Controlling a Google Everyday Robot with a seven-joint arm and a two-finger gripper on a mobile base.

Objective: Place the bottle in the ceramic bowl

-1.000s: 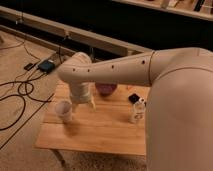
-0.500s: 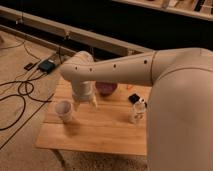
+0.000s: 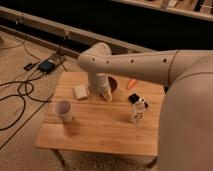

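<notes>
Matt wood, clear plastic
The table (image 3: pixel 100 127) is matt planked wood, the bottle (image 3: pixel 138 111) clear plastic, the ceramic bowl (image 3: pixel 114 85) dark; the smooth pale gripper (image 3: pixel 106 94) hangs near the far edge.

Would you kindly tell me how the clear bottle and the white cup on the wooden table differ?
The bottle is clear and capped; the white cup is opaque and open-topped. The bottle stands toward the view's right, the white cup toward its left. The gripper, raised beside the ceramic bowl, holds neither. Both stand upright on the wooden table.
</notes>
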